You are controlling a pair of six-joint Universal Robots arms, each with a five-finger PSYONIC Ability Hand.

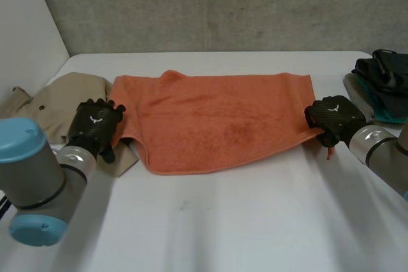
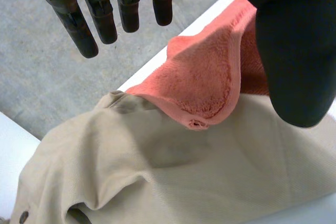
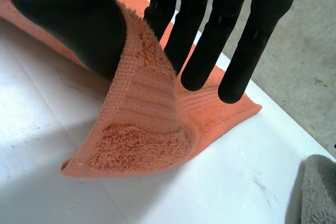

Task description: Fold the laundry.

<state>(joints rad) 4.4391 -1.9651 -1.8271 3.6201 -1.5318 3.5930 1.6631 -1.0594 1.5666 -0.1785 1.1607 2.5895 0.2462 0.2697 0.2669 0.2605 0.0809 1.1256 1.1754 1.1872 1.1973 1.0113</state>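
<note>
Towel [image 1: 223, 125], orange, lies flat on bench [image 1: 255, 221]. Its long axis runs from one hand straight across to the other.

Left hand [image 1: 94, 122] is at the towel's near corner on its own side, over a beige garment [image 1: 60, 97] that the towel's end overlaps. In the left wrist view that corner rears up beside the thumb. The hand is open and does not have hold of it.

Right hand [image 1: 331, 116] is at the opposite short edge, near corner. Thumb and straight fingers pinch the hem, and the cloth is tented up off the bench under the palm.

Pile of dark clothes [image 1: 382, 81] sits just beyond the right hand, apart from the towel.

Judgement: each hand is at its own end, neither is nearer, and the bulk of the towel lies ahead of both. The fold likely turns on carrying the near long edge forward onto the far one, with both ends kept level.

Risk: the left corner slips, or the beige garment drags along with it.
</note>
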